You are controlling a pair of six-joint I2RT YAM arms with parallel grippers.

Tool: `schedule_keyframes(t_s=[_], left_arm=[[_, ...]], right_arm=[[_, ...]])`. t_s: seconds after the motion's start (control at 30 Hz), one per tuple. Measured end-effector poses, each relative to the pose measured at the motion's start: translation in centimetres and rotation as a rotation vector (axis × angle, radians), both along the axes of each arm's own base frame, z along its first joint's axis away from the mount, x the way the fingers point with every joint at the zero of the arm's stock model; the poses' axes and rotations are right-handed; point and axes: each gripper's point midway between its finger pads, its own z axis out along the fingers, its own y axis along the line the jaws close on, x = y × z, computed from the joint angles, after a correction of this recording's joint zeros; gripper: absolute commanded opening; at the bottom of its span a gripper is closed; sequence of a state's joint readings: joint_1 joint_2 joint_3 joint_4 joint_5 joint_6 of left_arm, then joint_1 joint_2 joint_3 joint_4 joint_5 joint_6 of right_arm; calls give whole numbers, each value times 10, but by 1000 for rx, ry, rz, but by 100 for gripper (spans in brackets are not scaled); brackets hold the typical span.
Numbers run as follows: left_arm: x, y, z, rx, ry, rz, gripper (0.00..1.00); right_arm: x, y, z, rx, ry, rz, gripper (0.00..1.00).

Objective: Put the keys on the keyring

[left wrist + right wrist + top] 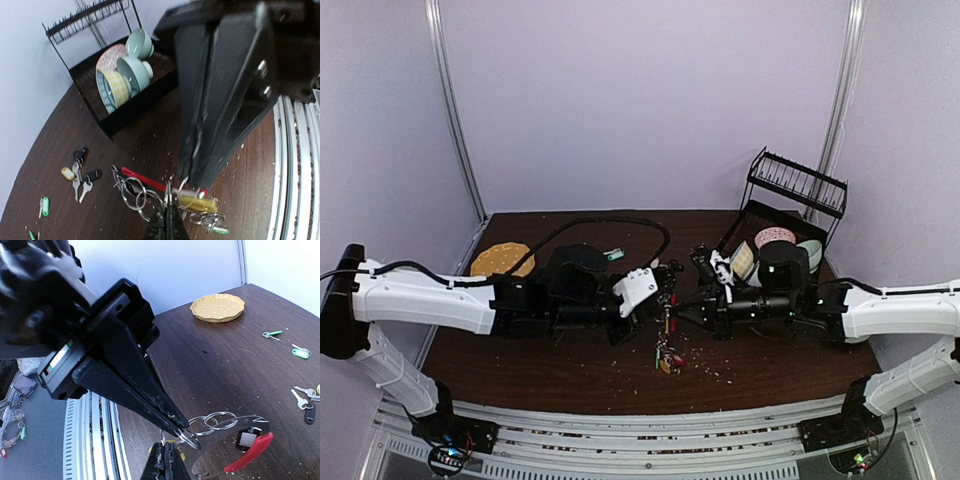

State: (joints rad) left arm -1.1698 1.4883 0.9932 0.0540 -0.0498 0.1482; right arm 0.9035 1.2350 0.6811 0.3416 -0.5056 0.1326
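Top external: left fingers (652, 303), right fingers (692, 313) both pinching keyring (667, 322); keys (664, 358) dangling beneath

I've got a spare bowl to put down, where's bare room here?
Bare wood: near left corner, between left arm and table edge; near right, below right arm. Crowded: centre, where left tool and right tool meet at the keys, and dish rack back right.

Near the desk's (520, 370) front edge, the dangling keys (665, 355) are appearing too small to separate from above, while the keyring (248, 452) is running off the right wrist picture's bottom edge.
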Motion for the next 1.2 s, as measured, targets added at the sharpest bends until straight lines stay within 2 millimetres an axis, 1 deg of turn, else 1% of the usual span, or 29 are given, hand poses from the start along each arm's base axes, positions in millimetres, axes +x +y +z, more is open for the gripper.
schedule_keyframes(t_s=[0.03,0.1,0.13,0.17,0.2,0.27,0.37,0.5,0.6,0.7,0.77,0.83,0.9,1.0,1.1,1.2], left_arm=[[3,2,-5,8,26,11,0],[16,11,-27,57,89,52,0],[25,18,-43,95,122,84,0],[28,23,-58,135,150,102,0],[39,34,-75,177,184,144,0],[48,48,-103,247,238,190,0],[49,61,-133,324,305,216,0],[35,59,-161,394,382,174,0],[30,57,-173,411,416,151,0],[29,56,-173,406,422,145,0],[31,54,-172,394,422,146,6],[33,53,-172,373,418,146,9],[32,53,-174,354,412,144,15],[30,59,-182,339,401,145,24],[28,65,-188,329,388,152,27],[21,72,-185,272,366,135,30]], right_arm=[[1,-2,2,2,-9,-6,0],[2,-7,6,3,-22,-22,0],[3,-11,7,3,-26,-32,0],[3,-15,6,-2,-28,-41,0],[4,-19,6,-5,-27,-50,0],[5,-25,2,-16,-19,-63,0],[6,-30,-9,-41,3,-74,0],[6,-32,-15,-55,18,-77,0],[6,-31,-18,-59,27,-75,0],[6,-31,-19,-61,37,-75,0],[5,-30,-20,-62,39,-72,0],[5,-30,-20,-61,40,-70,0],[5,-30,-20,-61,41,-69,0],[4,-30,-20,-60,42,-66,0],[3,-30,-20,-59,43,-61,0],[3,-29,-20,-57,48,-58,0]])
